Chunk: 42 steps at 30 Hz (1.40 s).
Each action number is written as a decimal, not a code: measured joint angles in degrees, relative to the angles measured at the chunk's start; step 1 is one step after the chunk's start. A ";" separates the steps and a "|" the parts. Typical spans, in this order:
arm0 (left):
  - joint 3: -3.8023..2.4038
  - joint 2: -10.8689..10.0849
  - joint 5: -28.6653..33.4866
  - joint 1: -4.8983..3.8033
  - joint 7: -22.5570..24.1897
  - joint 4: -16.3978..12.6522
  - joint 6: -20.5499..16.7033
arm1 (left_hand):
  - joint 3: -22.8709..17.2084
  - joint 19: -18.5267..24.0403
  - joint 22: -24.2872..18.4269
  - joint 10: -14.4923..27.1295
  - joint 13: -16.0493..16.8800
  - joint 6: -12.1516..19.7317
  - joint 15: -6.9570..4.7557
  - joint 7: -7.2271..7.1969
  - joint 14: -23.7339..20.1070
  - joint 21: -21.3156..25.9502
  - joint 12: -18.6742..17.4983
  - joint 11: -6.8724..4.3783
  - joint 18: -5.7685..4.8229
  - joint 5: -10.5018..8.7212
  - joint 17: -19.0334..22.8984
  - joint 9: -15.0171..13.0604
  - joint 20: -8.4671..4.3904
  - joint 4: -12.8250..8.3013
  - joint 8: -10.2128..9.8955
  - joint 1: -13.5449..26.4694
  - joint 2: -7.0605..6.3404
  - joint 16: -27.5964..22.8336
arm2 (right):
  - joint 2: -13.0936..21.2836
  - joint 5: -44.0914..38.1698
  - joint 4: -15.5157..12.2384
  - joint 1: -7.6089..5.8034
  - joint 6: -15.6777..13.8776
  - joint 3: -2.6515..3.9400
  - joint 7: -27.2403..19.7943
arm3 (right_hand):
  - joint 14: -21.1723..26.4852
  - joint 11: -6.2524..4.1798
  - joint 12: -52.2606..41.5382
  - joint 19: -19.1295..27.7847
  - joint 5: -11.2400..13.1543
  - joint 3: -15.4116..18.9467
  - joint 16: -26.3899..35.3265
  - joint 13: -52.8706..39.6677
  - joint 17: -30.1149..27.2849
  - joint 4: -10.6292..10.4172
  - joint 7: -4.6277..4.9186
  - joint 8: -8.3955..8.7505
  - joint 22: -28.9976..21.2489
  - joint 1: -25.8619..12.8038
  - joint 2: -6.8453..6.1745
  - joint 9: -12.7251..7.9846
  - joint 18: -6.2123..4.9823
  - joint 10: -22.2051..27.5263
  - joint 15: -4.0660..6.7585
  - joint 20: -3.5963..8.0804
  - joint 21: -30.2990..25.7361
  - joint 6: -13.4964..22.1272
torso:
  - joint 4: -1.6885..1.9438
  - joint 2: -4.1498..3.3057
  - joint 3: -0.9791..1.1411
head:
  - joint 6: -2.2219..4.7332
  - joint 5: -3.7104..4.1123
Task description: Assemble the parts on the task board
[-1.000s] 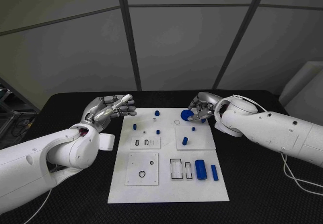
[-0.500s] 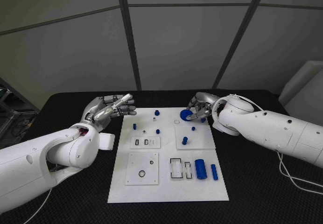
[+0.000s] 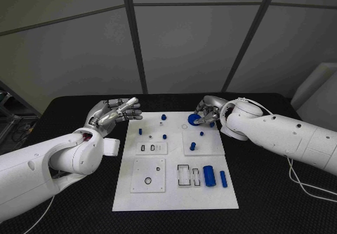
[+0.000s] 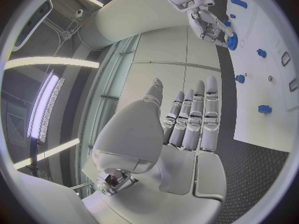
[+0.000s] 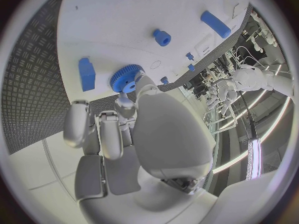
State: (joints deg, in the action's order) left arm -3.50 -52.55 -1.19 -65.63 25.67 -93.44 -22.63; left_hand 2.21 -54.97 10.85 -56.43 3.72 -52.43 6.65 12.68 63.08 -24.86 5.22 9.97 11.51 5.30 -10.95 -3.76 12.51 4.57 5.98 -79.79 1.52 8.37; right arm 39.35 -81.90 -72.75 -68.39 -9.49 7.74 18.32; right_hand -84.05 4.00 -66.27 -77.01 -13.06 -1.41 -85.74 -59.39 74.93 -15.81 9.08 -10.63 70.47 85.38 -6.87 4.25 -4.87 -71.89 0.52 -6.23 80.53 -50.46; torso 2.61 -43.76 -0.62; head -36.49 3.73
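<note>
right hand (image 3: 208, 113) pinches blue gear (image 3: 193, 120), apparently, at task board (image 3: 176, 195) far edge | left hand (image 3: 114, 113) released, off board | loose cylinders (image 3: 209, 176) remain near edge; assembly early

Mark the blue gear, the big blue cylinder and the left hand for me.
blue gear (image 5: 126, 77): right wrist view, on its toothed rim, held by the right hand (image 3: 208, 113).
big blue cylinder (image 3: 208, 176): head view, mid-body.
left hand (image 3: 114, 114): head view, on the palm.
</note>
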 measured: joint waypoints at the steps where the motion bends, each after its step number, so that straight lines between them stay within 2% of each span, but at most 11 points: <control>1: 0.00 0.01 0.00 0.00 -0.02 0.02 0.02 | 0.00 0.00 0.00 0.00 0.00 0.00 0.00 0.00 0.00 0.00 0.00 0.00 0.00 0.00 0.00 0.00 0.00 0.00 0.00 0.00 0.00 0.00 | -0.07 -0.14 0.04 0.00 0.01 0.01 0.02 | 0.00 0.07 -0.32 0.00 -0.04 0.00 0.00 -0.34 0.00 0.00 -0.08 0.00 0.02 0.12 0.12 -0.01 0.00 -0.32 0.00 0.00 0.00 -0.34 | 0.00 0.00 0.00 | -0.02 0.00; 6: 0.00 0.04 0.00 0.00 -0.12 0.05 0.09 | 0.00 0.00 0.00 0.00 0.00 0.00 0.00 0.00 0.00 0.00 0.00 0.00 0.00 0.00 0.00 0.00 0.00 0.00 0.00 0.00 0.00 0.00 | -0.24 -0.97 0.04 -0.02 0.07 0.02 0.10 | 0.00 -0.22 -1.87 -0.20 -0.08 -0.38 -0.23 -2.09 0.00 0.38 -0.32 -0.81 0.43 0.36 0.36 -0.04 0.00 -1.01 0.00 0.20 0.39 -2.12 | 0.00 0.00 0.01 | -0.12 0.03; 11: 0.00 0.05 0.00 0.00 -0.24 0.06 0.14 | 0.00 0.00 -0.01 0.00 0.00 0.00 0.00 0.00 0.00 0.00 0.00 0.00 0.00 0.00 0.01 0.00 0.00 0.00 -0.25 0.00 0.00 0.00 | -0.37 -2.29 -0.33 -0.04 0.08 0.02 0.13 | 0.03 -1.19 -4.69 -0.82 0.13 -1.36 -0.23 -5.47 -0.01 1.39 -1.15 -2.14 1.40 1.06 1.52 0.29 0.00 -2.94 0.03 0.82 0.84 -5.97 | 0.00 0.00 0.02 | -0.13 0.04; 13: 0.00 0.05 -0.01 0.00 -0.27 0.07 0.16 | 0.00 0.00 -0.01 0.00 0.00 0.00 0.00 0.00 0.00 0.00 0.00 0.00 0.00 0.00 0.01 0.00 0.00 0.00 -0.25 0.00 0.00 0.00 | -0.39 -2.76 -0.50 -0.01 0.05 -0.01 0.13 | 0.09 -1.45 -5.35 -1.00 0.26 -1.72 -0.44 -6.29 -0.01 1.74 -1.40 -2.39 1.69 1.26 1.73 0.29 0.01 -3.48 0.53 1.00 0.85 -6.75 | -0.01 0.01 0.02 | -0.13 0.04; 18: 0.00 0.05 -0.01 0.00 -0.36 0.07 0.22 | 0.16 0.00 -0.01 0.00 0.00 0.00 0.00 0.00 0.00 0.00 0.00 0.00 0.00 0.00 0.01 0.00 0.00 -0.16 -0.25 0.00 0.00 0.00 | -0.41 -4.40 -1.20 0.05 -0.68 -0.03 -0.03 | 0.21 -1.86 -6.95 -1.33 0.66 -3.18 -0.44 -8.41 -0.01 2.40 -1.14 -2.69 2.28 2.16 2.63 0.27 0.00 -4.70 0.84 1.33 1.24 -7.04 | -0.01 0.04 0.01 | -0.12 0.07; 19: 0.00 0.04 -0.01 0.00 -0.38 0.06 0.23 | 0.16 0.00 -0.01 0.00 0.00 0.00 0.00 0.00 0.00 0.00 0.00 0.00 0.00 0.00 0.01 0.00 0.00 -0.16 -0.25 0.00 0.00 0.00 | -0.37 -4.88 -1.51 0.07 -1.06 -0.05 -0.11 | 0.16 -1.96 -7.14 -1.54 0.73 -3.40 -0.54 -8.70 -0.01 2.62 -1.14 -2.69 2.46 2.23 2.72 0.27 0.09 -4.80 0.88 1.54 1.40 -7.05 | -0.01 0.05 0.00 | -0.09 0.07; 20: 0.00 0.03 -0.01 0.00 -0.39 0.06 0.24 | 0.16 0.00 -0.01 0.00 0.00 0.00 0.00 0.00 0.00 0.00 0.00 0.00 0.00 0.00 0.01 0.00 0.00 -0.16 -0.25 0.00 0.00 0.00 | -0.32 -5.26 -1.80 0.08 -1.40 -0.05 -0.20 | 0.01 -2.07 -7.43 -1.64 0.79 -3.65 -0.72 -9.07 -0.01 2.81 -1.13 -2.69 2.65 2.17 2.78 0.26 0.90 -4.91 1.03 1.64 1.51 -7.06 | -0.01 0.06 0.00 | -0.07 0.07; 29: 0.00 0.06 -0.01 0.00 -0.47 0.07 0.30 | 0.16 0.00 -0.01 0.00 0.00 0.00 0.00 0.00 0.00 0.00 0.00 0.00 0.00 0.00 -0.05 0.00 0.00 -0.16 -0.24 -0.22 0.22 0.00 | -0.38 -9.58 -7.35 0.09 -5.86 -0.03 -1.41 | 0.00 -2.07 -7.98 -2.06 0.73 -4.05 -0.78 -9.94 -0.01 2.91 -1.17 -2.69 3.35 2.10 2.85 0.26 0.91 -5.32 1.04 1.63 1.74 -7.12 | 0.00 0.06 0.02 | 0.12 -0.24; 32: 0.00 0.11 -0.01 0.00 -0.49 0.07 0.31 | 0.16 0.00 -0.01 0.00 0.00 0.00 0.00 0.00 0.00 0.00 0.00 0.00 0.00 0.00 -0.05 -0.01 0.00 -0.16 -0.24 -0.22 0.22 0.00 | -1.28 -10.82 -8.19 0.09 -6.87 -0.02 -1.74 | 0.00 -2.07 -7.98 -2.06 0.57 -4.17 -0.78 -9.94 -0.01 3.03 -1.17 -2.68 3.35 2.10 2.85 0.26 0.91 -5.32 1.04 1.63 1.74 -7.13 | 0.05 0.04 0.02 | 0.15 -0.26; 36: 0.00 0.17 -0.01 0.00 -0.52 0.08 0.32 | 0.16 0.00 -0.02 0.00 0.00 0.00 0.00 0.00 0.00 0.00 0.00 0.00 0.00 0.00 -0.05 -0.01 0.00 -0.16 -0.22 -0.22 0.22 0.01 | -3.22 -12.40 -8.13 0.09 -8.05 -0.02 -2.05 | 0.00 -2.07 -7.98 -2.06 0.57 -4.20 -0.78 -9.94 -0.01 3.06 -1.17 -2.66 3.35 2.10 2.86 0.26 0.90 -5.32 1.03 1.63 1.74 -7.15 | 0.13 0.02 -0.01 | 0.09 -0.45; 42: 0.00 0.31 -0.01 0.01 -0.56 0.09 0.36 | 0.16 0.00 -0.02 0.00 0.00 0.00 0.00 0.00 0.00 0.00 0.00 0.00 0.00 0.00 -0.04 -0.01 0.00 -0.16 -0.21 -0.22 0.22 0.01 | -6.45 -13.92 -6.13 0.09 -8.88 -0.04 -2.27 | 0.00 -2.07 -7.98 -2.06 0.57 -4.22 -0.78 -9.85 -0.01 3.04 -1.16 -2.61 3.34 2.09 2.86 0.26 0.90 -5.31 1.03 1.63 1.74 -7.17 | 0.15 -0.01 -0.04 | -0.02 -0.71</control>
State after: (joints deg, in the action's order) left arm -3.50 -52.23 -1.20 -65.62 25.12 -93.35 -22.27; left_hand 2.36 -54.97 10.83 -56.43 3.72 -52.42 6.65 12.68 63.08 -24.85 5.22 9.97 11.51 5.30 -10.99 -3.77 12.51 4.41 5.76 -80.01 1.74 8.38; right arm 32.90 -95.82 -78.87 -68.30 -18.37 7.70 16.05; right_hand -84.05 1.93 -74.25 -79.07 -12.49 -5.63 -86.52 -69.24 74.92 -12.77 7.92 -13.24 73.81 87.47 -4.02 4.51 -3.97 -77.20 1.55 -4.60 82.27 -57.63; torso 2.76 -43.77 -0.65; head -36.51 3.02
